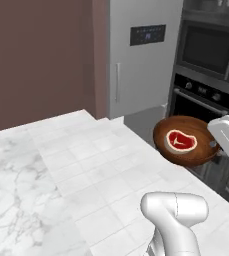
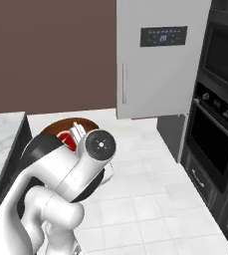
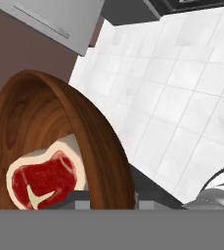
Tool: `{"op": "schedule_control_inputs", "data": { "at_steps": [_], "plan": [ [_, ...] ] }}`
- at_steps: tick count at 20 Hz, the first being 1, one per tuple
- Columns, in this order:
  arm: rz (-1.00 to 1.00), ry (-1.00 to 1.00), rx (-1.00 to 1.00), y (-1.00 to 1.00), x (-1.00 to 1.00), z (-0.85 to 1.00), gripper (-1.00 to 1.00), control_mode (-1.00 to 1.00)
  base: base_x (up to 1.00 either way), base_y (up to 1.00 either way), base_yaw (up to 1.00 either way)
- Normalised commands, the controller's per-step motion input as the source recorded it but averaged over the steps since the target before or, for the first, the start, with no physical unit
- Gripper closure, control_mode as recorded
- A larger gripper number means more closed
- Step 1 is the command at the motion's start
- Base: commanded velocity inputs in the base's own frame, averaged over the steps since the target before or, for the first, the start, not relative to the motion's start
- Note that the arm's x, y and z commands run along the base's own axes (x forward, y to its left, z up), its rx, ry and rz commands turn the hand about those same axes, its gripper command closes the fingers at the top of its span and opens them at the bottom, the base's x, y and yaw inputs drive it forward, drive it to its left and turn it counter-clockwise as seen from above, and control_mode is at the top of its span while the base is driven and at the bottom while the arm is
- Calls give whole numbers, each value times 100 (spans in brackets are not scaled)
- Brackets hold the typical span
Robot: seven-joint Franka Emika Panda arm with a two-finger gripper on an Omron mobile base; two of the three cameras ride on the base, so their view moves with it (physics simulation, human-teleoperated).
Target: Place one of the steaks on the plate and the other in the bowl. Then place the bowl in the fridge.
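The bowl point(image 1: 188, 140) is up in the air over the floor, a steak point(image 1: 181, 140) lying flat inside, the gripper point(image 3: 103, 197) pinched tight on its rim. It's kept level so nothing slides, with the closed fridge point(image 1: 141, 55) far ahead.

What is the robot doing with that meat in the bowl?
The white robot arm's gripper is shut on the rim of the round, glossy reddish-brown wooden bowl and holds it up above the white tiled floor. One small raw red steak with a pale fat edge lies flat inside the bowl. The tall grey metal fridge stands ahead with its door closed, so the bowl is not in it yet.
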Motion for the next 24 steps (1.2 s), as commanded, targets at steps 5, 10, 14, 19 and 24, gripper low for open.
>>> {"op": "schedule_control_inputs", "data": {
  "at_steps": [5, 10, 14, 19, 24],
  "plan": [
    [0, 0, 0, 0, 0, 0, 100, 100, 81, 95, 43],
    [0, 0, 0, 0, 0, 0, 100, 100, 100, 70, 26],
    [0, 0, 0, 0, 0, 0, 100, 100, 100, 64, 17],
    [0, 0, 0, 0, 0, 0, 100, 100, 100, 43, 6],
    [0, 0, 0, 0, 0, 0, 100, 100, 100, 13, 1]
  ]
}}
